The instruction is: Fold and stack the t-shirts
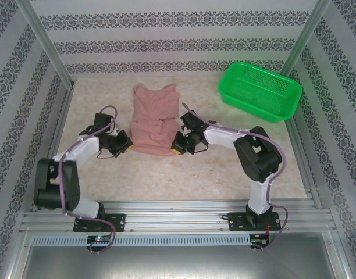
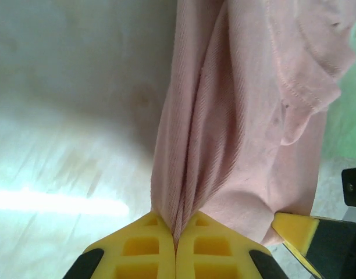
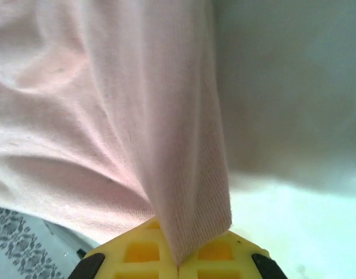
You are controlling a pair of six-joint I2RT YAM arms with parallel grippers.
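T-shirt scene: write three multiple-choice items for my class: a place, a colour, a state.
1. Where is the basket relative to the t-shirt? A) to its right B) on top of it C) to its left
2. What colour is the basket? A) blue B) green C) red
3. How are the left end effector and right end effector? A) both open B) both shut on the t-shirt C) one open, one shut
Answers: 1 A, the top view shows it right of the t-shirt. 2 B, its mesh is bright green. 3 B, each pinches pink cloth.
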